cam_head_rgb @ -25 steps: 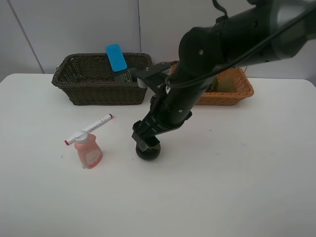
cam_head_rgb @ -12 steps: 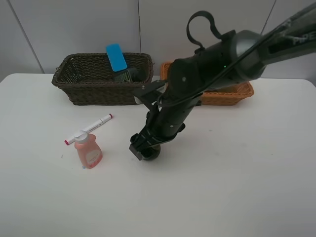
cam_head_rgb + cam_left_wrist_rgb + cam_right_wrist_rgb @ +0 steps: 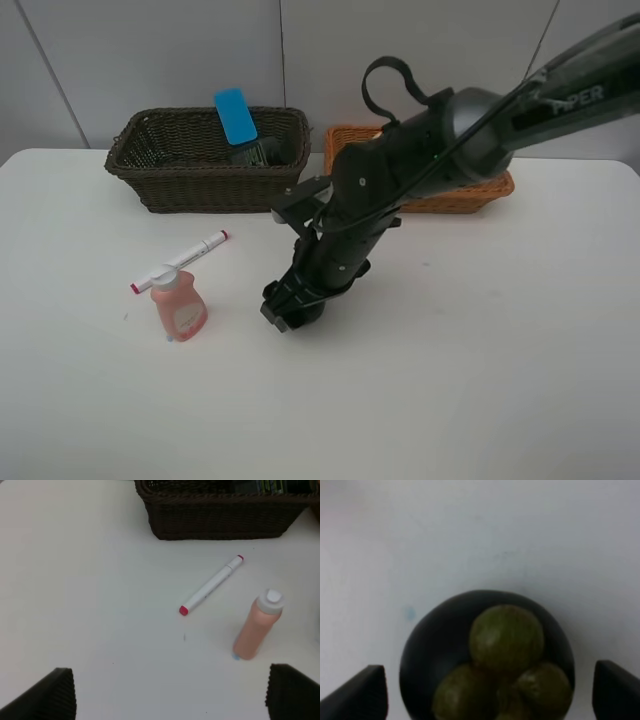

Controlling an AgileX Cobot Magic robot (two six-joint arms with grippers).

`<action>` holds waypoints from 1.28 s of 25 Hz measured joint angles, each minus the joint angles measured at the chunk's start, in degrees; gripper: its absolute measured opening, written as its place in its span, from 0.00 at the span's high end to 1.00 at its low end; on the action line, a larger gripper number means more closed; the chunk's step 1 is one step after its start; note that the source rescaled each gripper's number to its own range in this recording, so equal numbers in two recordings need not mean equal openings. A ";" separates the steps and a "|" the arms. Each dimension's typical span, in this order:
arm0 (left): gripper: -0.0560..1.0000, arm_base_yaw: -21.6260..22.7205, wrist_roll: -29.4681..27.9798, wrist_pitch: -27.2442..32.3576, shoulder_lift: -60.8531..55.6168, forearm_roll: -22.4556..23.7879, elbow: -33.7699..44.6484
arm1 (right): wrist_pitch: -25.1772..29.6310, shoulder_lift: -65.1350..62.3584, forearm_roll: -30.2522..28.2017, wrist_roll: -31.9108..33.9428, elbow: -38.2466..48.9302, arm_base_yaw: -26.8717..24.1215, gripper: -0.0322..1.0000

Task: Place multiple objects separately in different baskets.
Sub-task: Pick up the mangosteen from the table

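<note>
Item 1: left gripper [image 3: 172, 695]. Its jaws are spread wide and hold nothing, and it hangs above the white table [image 3: 500, 380].

Item 2: dark brown wicker basket [image 3: 170, 185], deep, at the back left of the table. Out of it leans 1 flat blue block [image 3: 236, 115], tilted against the back rim. Beside the block we see a dark grey bottle [image 3: 257, 153], mostly hidden.

Item 3: white marker [image 3: 180, 262] with red ends, lying slantwise on the table in front of the basket.

Item 4: pink bottle [image 3: 180, 306] with a white cap, upright. From above its cap seems to meet the marker; the left wrist view shows them apart.

Item 5: mangosteen [image 3: 487, 652], round and near black, with 3 olive-green lobes on top, resting on the table mid-front.

Item 6: right gripper [image 3: 288, 310], low over the mangosteen. Its jaws are spread on either side with a gap showing each way, so we record no contact.

Item 7: light orange basket [image 3: 470, 192], shallow, at the back right, partly behind the arm.
</note>
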 joint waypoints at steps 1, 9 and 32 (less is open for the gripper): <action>0.00 0.00 0.00 0.00 0.00 0.00 0.00 | -0.15 0.06 0.00 0.00 0.00 0.00 0.02; 0.00 0.00 0.00 0.00 0.00 0.00 0.00 | -0.99 0.06 0.00 0.00 0.00 0.00 0.02; 0.00 0.00 0.00 0.00 0.00 0.00 0.00 | 0.35 -1.09 0.83 0.06 0.00 0.00 0.40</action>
